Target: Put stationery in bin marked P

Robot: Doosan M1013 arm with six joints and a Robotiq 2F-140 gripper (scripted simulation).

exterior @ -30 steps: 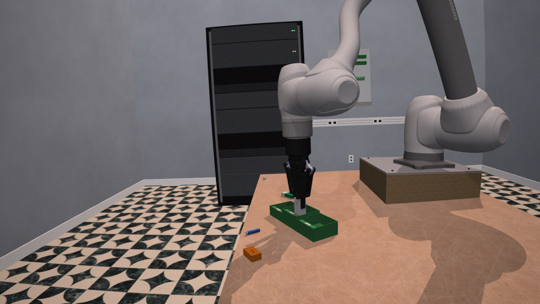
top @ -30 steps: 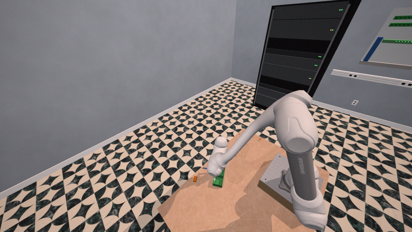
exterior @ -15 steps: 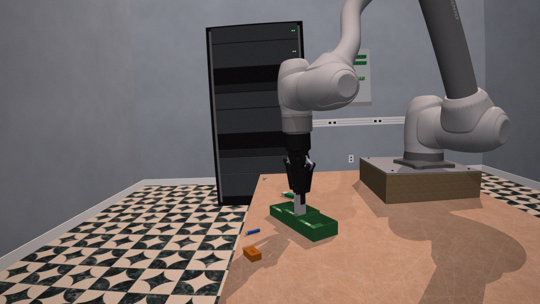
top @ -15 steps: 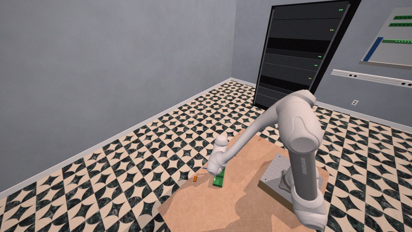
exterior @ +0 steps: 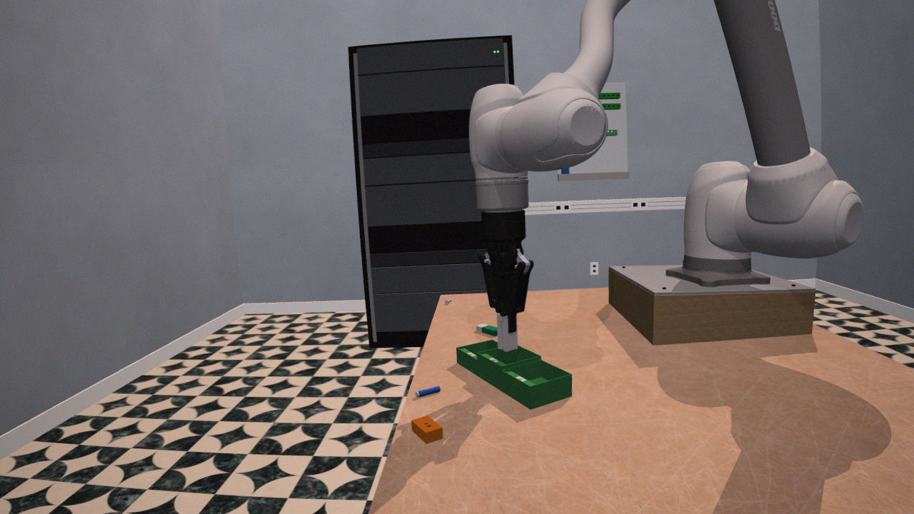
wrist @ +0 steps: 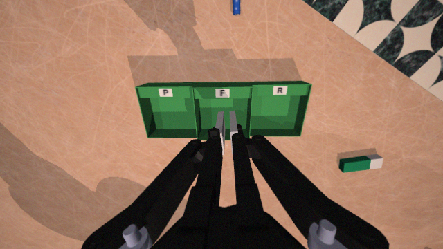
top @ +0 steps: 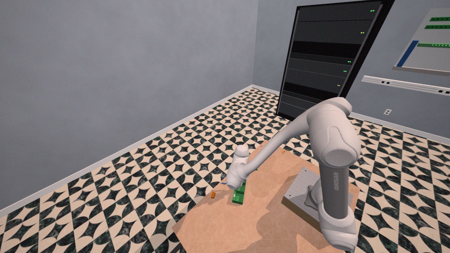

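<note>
A green row of three bins stands flat on the table, marked P, F and R. All three look empty. My gripper points straight down just above the near wall of the middle bin F, also in the exterior view. Its fingers are shut with only a thin gap and nothing between them. A green and white block lies on the table to the right of the bins. A blue cylinder lies beyond them near the table edge.
An orange block lies near the table's edge, close to the blue cylinder. A small grey item lies at the far corner. The arm's base block stands at the right. The table edge runs close behind the bins.
</note>
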